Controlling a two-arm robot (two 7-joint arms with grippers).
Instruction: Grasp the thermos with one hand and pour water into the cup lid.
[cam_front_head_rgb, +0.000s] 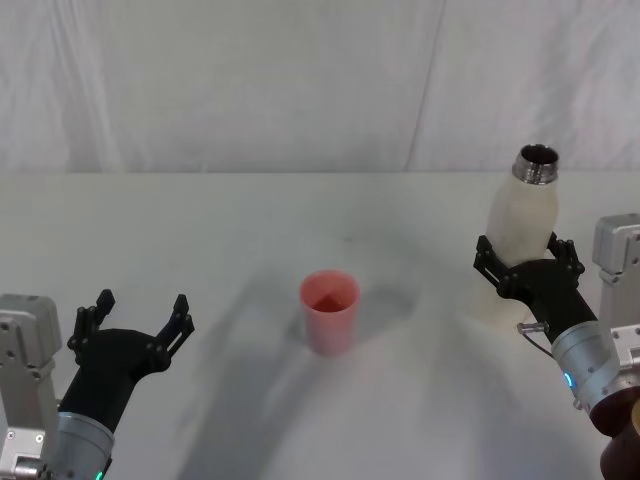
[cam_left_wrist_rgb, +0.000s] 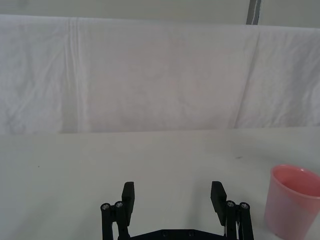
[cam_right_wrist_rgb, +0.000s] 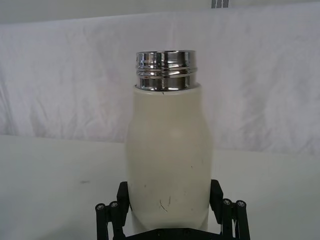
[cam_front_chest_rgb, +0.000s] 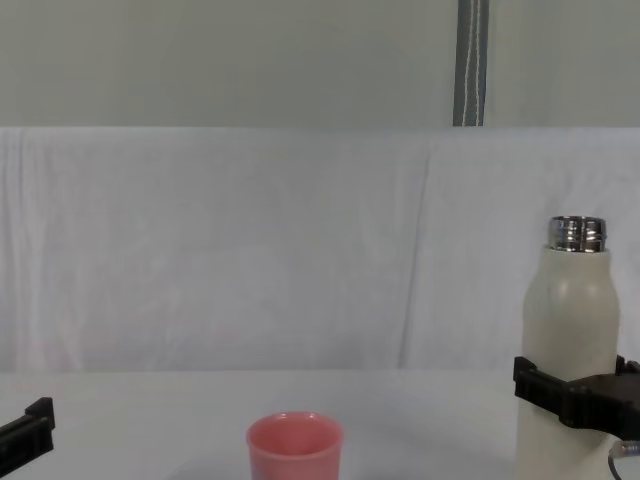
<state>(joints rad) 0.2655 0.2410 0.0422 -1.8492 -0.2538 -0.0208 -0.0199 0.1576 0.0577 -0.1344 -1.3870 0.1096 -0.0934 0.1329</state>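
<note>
Thermos (cam_front_head_rgb: 522, 225), cream-white with an open steel neck, stands upright at the table's (cam_front_head_rgb: 230, 230) three o'clock side, the right gripper's (cam_front_head_rgb: 524, 262) black fingers open around its lower body. Pink cup lid sits at centre, well apart. Left gripper (cam_front_head_rgb: 135, 322) hovers at eight o'clock, fingers spread apart.

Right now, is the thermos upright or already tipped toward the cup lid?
Upright. The thermos stands vertical, steel neck on top, with the right gripper open around its body. The cup lid sits apart.

Black-fingered left tool (cam_front_head_rgb: 138, 322) and right tool (cam_front_head_rgb: 527, 261) on silver-grey wrists with screws
</note>
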